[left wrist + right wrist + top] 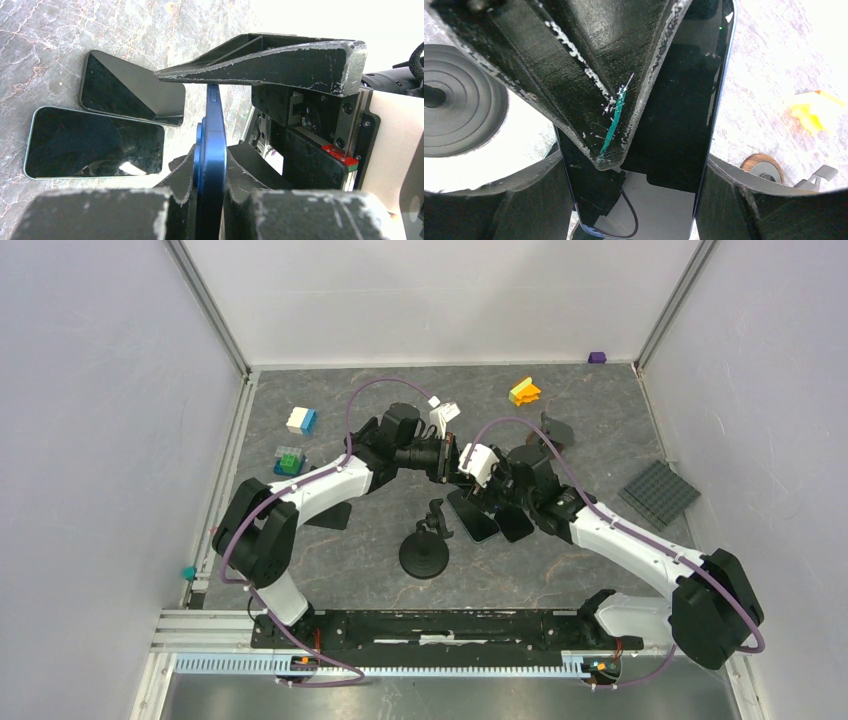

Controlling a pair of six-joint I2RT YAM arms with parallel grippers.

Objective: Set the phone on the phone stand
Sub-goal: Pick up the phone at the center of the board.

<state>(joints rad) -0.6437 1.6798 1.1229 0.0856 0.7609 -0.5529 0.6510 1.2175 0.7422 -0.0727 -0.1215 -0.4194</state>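
The step in hand looks like a mid-air handover above the middle of the bench (pixel 350 580). The left end effector (pixel 210 162) pinches the blue phone (pixel 212 125) across its two faces, gripping near one end. The right end effector (pixel 636 167) comes in from the right with one finger beside each long edge of the same phone. I cannot tell whether those fingers press on it yet.

To do this well, the right fingers should seat squarely on both long edges, at the same height, before the left grip lets go. A lopsided hold would let the slim, smooth body pivot or slide out. One left finger lies across the screen close to the right fingers, so the two should not knock together, and the left should draw straight back off the faces, not twist away.

The phone stand (pixel 425 548) is on the bench nearer and slightly left of the meeting point, well apart from the held phone. The right hold should leave the phone's lower end free to drop into the cradle. Two other phones (pixel 95 142) lie flat on the bench below the handover, so the carry to the stand should stay high enough to clear them.
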